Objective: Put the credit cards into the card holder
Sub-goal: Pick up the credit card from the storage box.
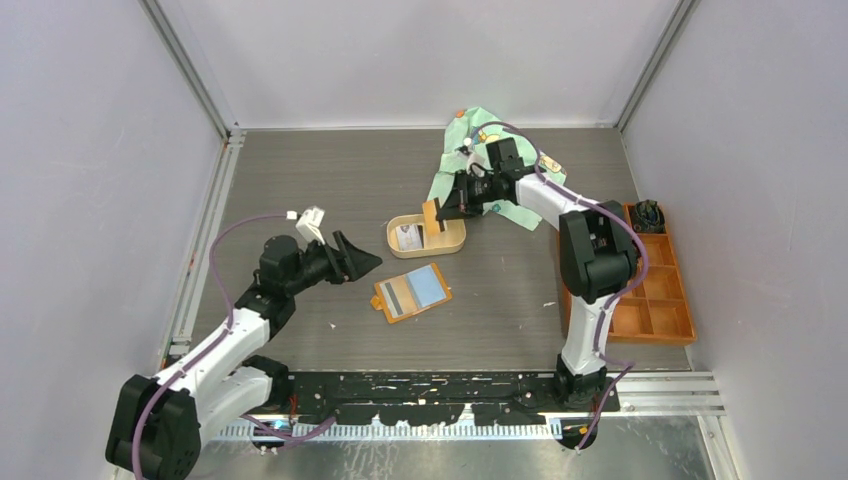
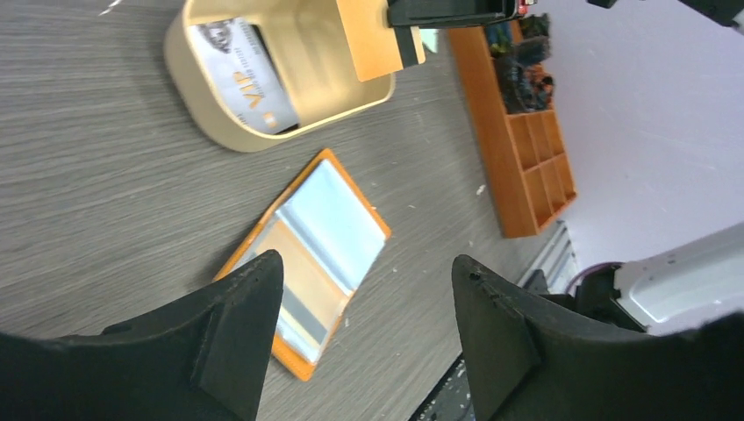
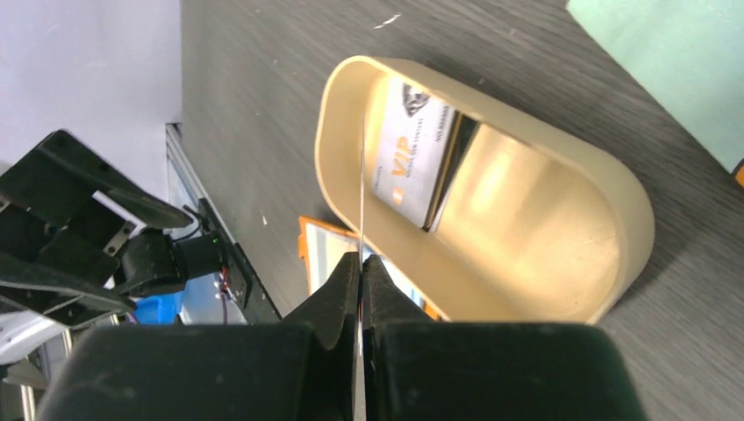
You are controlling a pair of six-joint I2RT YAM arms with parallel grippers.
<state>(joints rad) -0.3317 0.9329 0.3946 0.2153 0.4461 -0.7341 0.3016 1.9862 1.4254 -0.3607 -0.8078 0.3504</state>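
Right gripper (image 3: 361, 263) is pinching shut on a thin orange-tan card (image 1: 432, 218), holding it upright on edge over the oval tray (image 1: 450, 246), at the tray's middle. In the right wrist view the card is showing only as a thin line running up from the closed fingertips.

Inside the tray, a whitish VIP card (image 2: 246, 83) is lying near the tray's left end.

Card holder (image 1: 379, 297) is lying open and flat on the table just in front of the tray, toward the arm bases, not touching it. A light blue card (image 1: 428, 285) and a dark-striped card (image 1: 398, 298) are sitting side by side on its open face. Can't tell if they are slotted in or just lying on top.

Left gripper (image 2: 367, 267) is hanging with fingers spread apart, gripping nothing, left of the tray and just beside the card holder's left edge, above the table.

Orange compartment box (image 1: 650, 300) is sitting well right of the tray. Green cloth (image 1: 460, 140) is lying behind the tray, under the right arm.
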